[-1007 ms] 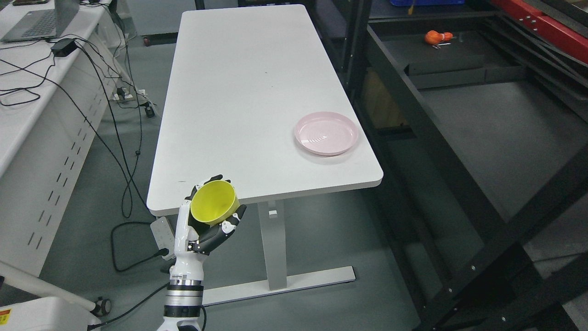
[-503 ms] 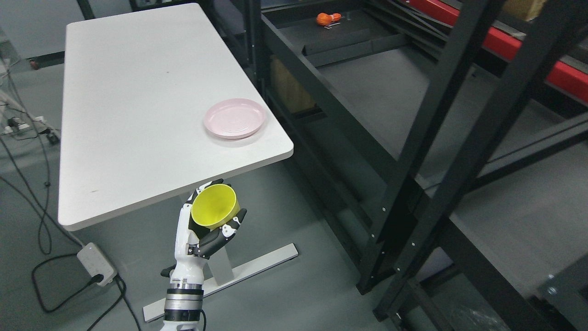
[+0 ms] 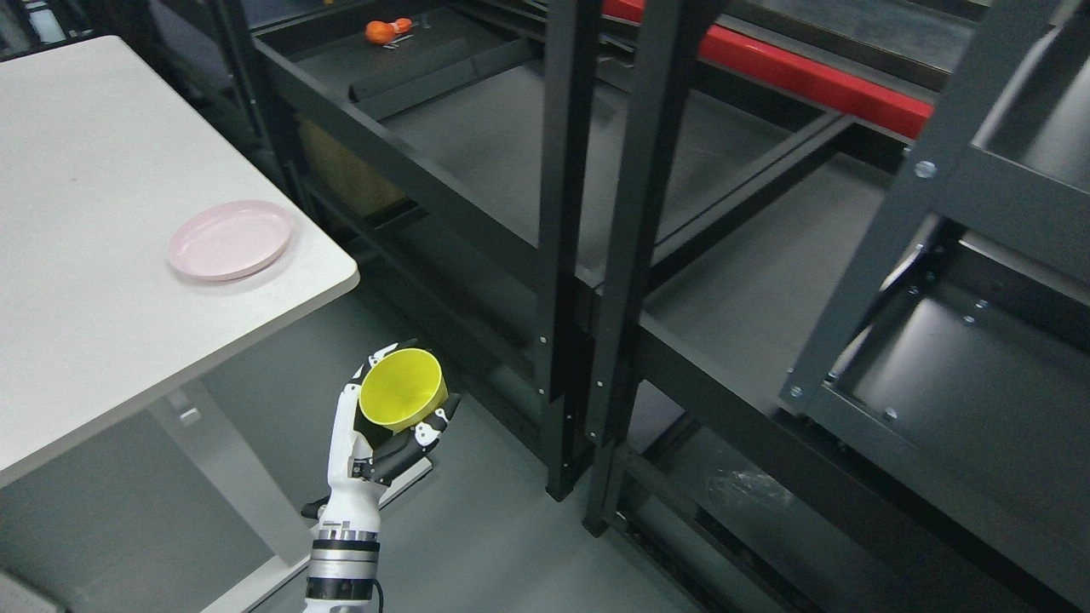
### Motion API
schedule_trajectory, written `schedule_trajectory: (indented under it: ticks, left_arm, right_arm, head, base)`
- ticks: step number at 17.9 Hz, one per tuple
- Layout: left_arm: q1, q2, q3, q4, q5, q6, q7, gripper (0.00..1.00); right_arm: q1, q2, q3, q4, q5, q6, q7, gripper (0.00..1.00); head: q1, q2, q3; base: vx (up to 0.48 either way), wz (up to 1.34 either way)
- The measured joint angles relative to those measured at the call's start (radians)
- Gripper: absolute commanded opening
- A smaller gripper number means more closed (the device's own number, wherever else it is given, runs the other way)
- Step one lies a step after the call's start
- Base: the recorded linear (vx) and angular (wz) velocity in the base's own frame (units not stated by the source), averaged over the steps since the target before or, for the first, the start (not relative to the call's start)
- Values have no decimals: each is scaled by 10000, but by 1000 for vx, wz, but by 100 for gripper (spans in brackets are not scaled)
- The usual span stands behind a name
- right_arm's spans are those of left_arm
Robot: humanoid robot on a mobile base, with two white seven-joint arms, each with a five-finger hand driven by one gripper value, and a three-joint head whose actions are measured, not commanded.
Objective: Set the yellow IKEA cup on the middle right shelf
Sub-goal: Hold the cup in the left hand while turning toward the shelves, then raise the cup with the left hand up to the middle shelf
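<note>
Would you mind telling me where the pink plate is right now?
In the head view, the pink plate sits at the left, near the white table's right corner, left of the black shelving.

table (image 3: 102, 340): white, left of frame; pink plate (image 3: 230, 240) near its right corner
shelf (image 3: 511, 145): black, centre and right; orange thing (image 3: 387, 31) at top
</note>
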Motion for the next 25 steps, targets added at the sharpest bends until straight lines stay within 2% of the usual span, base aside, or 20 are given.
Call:
schedule_trajectory:
  ticks: [5,16,25]
  left_arm:
    - [-42,0,-320,23,5,-622,-11,1]
    - [-303,1,-1457,-31,14,-778,-3,1]
    - [-871,1,-2759,-138,15,-1902,-29,1]
  right_arm:
    - [0,0,0,0,0,0,0,99]
    - [2,0,0,0,0,0,0,99]
    - [1,0,0,0,0,0,30,99]
  head:
    - [0,0,0]
    - [0,0,0]
    - [0,-3,0]
  base:
    - [-80,-605]
    - [-37,-442]
    - [1,-336]
